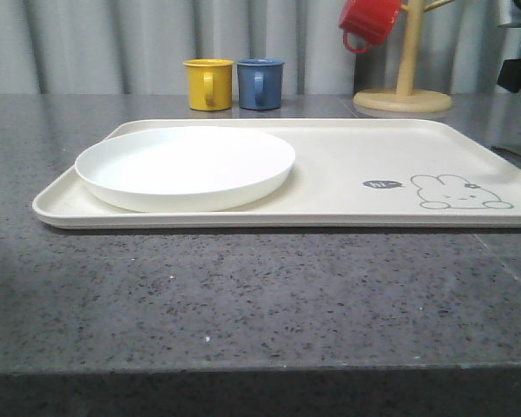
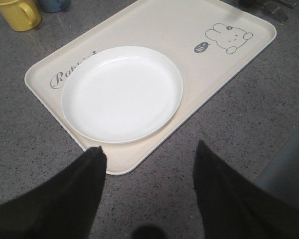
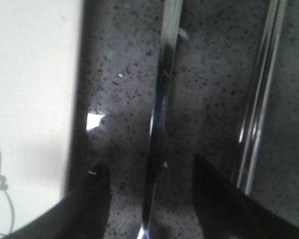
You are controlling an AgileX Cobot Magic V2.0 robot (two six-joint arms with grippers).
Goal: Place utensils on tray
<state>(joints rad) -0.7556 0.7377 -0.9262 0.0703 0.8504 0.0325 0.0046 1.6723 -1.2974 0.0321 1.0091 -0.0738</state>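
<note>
1. We see the white plate [image 1: 185, 167] lying flat inside the tray [image 1: 347, 174], on the tray's left half in the front view, its edge close to the tray's near and left rims.
2. The tray rests on the dark speckled countertop [image 1: 243, 295]; a line-drawn rabbit [image 1: 458, 192] with a small dark speech bubble sits on its right half, and the left wrist view shows script lettering [image 2: 70, 71] partly covered by the plate.
3. In the right wrist view, a thin silver utensil handle [image 3: 159, 114] lies on the counter just beside the tray's rim, not on the tray; we cannot tell whether it is the fork or the spoon.
4. Near it, farther from the tray, lies a flat pair of silver strips [image 3: 259, 99] that look like the chopsticks.
5. The right gripper [image 3: 147, 199] hovers over that thin handle with its jaws apart, one finger on each side, and we see no contact.
6. The left gripper [image 2: 149, 184] hangs above the near corner of the tray with its jaws spread wide, holding nothing.
7. Behind the tray stand a yellow mug [image 1: 208, 83] and a blue mug [image 1: 260, 83], side by side.
8. A red mug [image 1: 369, 21] hangs on a wooden mug tree [image 1: 405, 82] at the back right.
</note>
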